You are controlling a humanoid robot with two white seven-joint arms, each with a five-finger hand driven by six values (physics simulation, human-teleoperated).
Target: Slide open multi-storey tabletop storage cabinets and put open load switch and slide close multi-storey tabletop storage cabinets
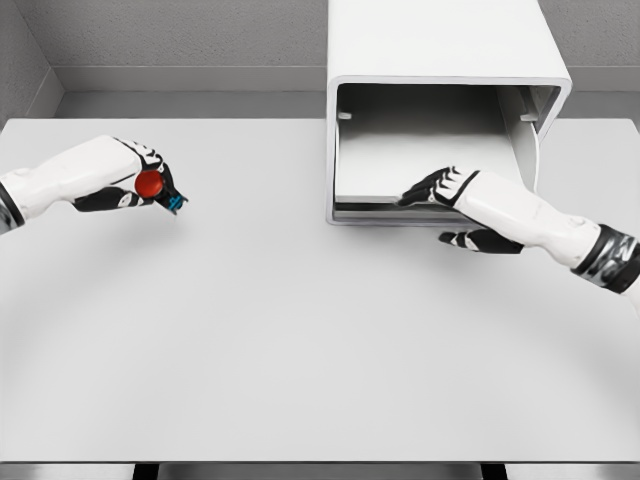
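Scene: white cabinet (440, 60) at bench (300, 350) rear, drawer slid out | My right hand (440, 188) grips the drawer's front lip | My left hand (140, 185), far left of cabinet, clamps the red load switch (150, 183) | Advice: pull straight, level.

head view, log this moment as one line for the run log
left robot hand: holds load switch above table | right robot hand: on drawer front edge | cabinet: drawer open, looks empty
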